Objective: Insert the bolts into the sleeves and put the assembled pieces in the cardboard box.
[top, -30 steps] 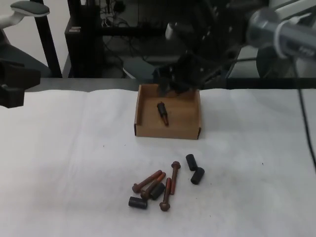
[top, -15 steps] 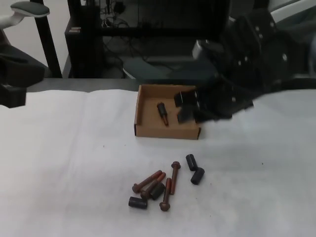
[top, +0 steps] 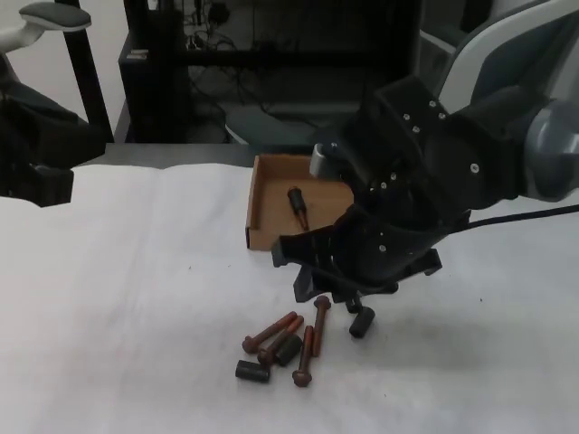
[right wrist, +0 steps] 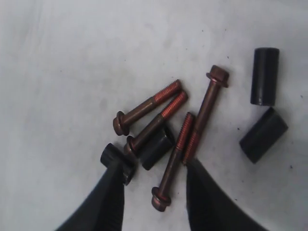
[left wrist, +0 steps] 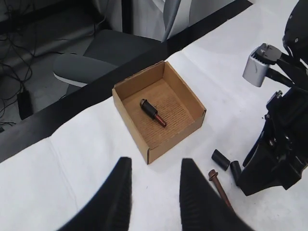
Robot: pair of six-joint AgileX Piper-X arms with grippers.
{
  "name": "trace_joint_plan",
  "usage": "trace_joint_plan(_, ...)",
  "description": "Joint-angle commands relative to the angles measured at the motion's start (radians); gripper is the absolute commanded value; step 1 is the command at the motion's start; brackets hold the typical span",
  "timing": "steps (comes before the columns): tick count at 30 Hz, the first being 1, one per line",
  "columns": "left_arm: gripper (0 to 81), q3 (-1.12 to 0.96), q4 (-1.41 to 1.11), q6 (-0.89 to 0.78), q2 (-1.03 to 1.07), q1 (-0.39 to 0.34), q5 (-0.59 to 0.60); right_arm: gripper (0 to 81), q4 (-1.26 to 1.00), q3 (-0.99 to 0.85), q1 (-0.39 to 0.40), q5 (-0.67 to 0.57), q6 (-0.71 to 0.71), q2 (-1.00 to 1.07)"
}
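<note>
Several copper-coloured bolts (right wrist: 204, 113) and black sleeves (right wrist: 263, 134) lie loose in a pile on the white bench (top: 109, 298). My right gripper (right wrist: 154, 195) hangs open just above the pile, its fingers on either side of one bolt (right wrist: 174, 161) and close to a sleeve (right wrist: 118, 161). In the high view the right gripper (top: 312, 285) hovers over the bolts (top: 271, 333). The cardboard box (left wrist: 130, 122) holds one assembled piece (left wrist: 153, 112). My left gripper (left wrist: 153, 197) is open, high above the bench and short of the box.
The right arm (top: 425, 199) covers part of the box (top: 262, 237) in the high view. The left arm (top: 36, 149) sits at the far left. Bare white bench lies to the left and right of the pile. The bench's far edge runs behind the box.
The right arm has swung from the box's far side toward the near side and moved over the loose pile. The assembled piece stays in the box.
</note>
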Motion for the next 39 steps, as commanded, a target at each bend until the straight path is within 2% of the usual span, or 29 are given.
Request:
trace_joint_plan(1,34.6,-0.006,-0.003,0.008,-0.010,-0.003,-0.002,42.4,0.008,0.000,0.003,0.013,0.017,-0.018)
trace_joint_plan(12,34.6,-0.006,-0.003,0.004,-0.013,-0.002,-0.002,42.4,0.029,0.000,0.006,0.095,0.028,-0.010)
trace_joint_plan(16,34.6,-0.006,0.018,-0.071,-0.028,-0.002,-0.005,42.4,0.002,0.000,0.006,0.089,0.028,0.035)
trace_joint_plan(22,34.6,-0.006,0.122,-0.106,-0.144,0.000,-0.178,42.4,-0.009,0.000,0.006,0.093,0.032,0.097)
trace_joint_plan(32,34.6,-0.006,0.131,-0.079,-0.205,0.000,-0.174,42.4,-0.083,-0.003,0.002,0.114,0.032,0.181)
trace_joint_plan(39,34.6,-0.006,0.131,-0.079,-0.205,0.000,-0.174,42.4,-0.130,-0.008,-0.001,0.116,0.091,0.223)
